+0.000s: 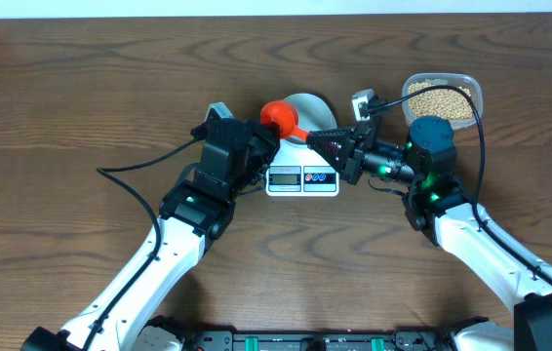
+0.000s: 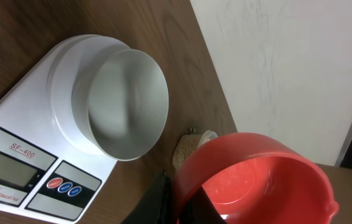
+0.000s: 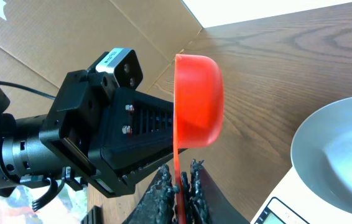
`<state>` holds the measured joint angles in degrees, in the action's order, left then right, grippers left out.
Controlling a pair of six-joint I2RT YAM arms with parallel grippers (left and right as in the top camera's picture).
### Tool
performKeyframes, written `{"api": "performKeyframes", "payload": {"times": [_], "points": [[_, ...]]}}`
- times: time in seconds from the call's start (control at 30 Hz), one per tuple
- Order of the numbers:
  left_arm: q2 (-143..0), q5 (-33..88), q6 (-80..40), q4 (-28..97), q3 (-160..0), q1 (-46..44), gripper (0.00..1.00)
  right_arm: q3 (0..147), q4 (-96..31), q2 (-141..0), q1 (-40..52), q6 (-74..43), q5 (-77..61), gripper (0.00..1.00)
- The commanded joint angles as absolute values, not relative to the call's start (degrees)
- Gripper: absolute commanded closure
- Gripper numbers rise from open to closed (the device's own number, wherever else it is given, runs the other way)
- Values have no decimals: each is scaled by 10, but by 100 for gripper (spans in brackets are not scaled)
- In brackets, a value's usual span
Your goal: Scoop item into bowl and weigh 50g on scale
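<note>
You have the scale at the middle of the table, with the bowl sitting on its far, rounded end, upright, its inside bare white. The beans lie in a clear tub well to the right of the scale, toward the far side. Your red scoop hangs over the scale's far left corner, just beside the bowl's left rim; its cup is tipped on its side with the mouth facing your left arm, and the inside shows only plain red plastic. The handle runs from the cup toward the right arm, across the near edge of the bowl. Your left gripper comes in from the scale's left, and in its wrist view the red rim of the scoop's cup shows right at its black fingers, so its jaws are closed onto the scoop at the cup. Your right gripper reaches in from the scale's right, and its ribbed fingers are still closing on either side of the handle, so it does not yet clamp the scoop. The scale's display faces you at its near edge, too small to read.
</note>
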<state>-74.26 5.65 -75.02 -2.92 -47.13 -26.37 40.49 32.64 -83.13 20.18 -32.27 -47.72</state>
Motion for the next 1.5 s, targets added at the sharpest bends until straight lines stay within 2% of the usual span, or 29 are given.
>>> {"api": "performKeyframes", "payload": {"times": [0.0,0.23,0.5,0.6,0.63,0.67,0.73,0.9,1.07,1.47], "points": [[-745,49,-753,-31,-468,-265,93,412,329,-834,205,-321,-475,92],[-745,49,-753,-30,-468,-265,93,412,331,-834,205,-321,-475,99],[-745,49,-753,-26,-468,-265,92,412,338,-834,205,-321,-474,99],[-745,49,-753,-26,-468,-265,83,412,339,-834,204,-301,-466,99],[-745,49,-753,-26,-468,-265,83,412,339,-834,204,-294,-466,99],[-745,49,-753,-26,-468,-265,77,412,339,-834,203,-290,-466,99],[-745,49,-753,-26,-468,-264,74,412,339,-834,203,-290,-466,99],[-745,49,-741,-27,-468,-264,73,412,335,-834,203,-241,-454,99],[-745,49,-740,-27,-468,-264,72,412,312,-834,203,-241,-388,99],[-745,34,-640,-27,-468,-264,58,412,298,-834,160,-205,-385,99]]}}
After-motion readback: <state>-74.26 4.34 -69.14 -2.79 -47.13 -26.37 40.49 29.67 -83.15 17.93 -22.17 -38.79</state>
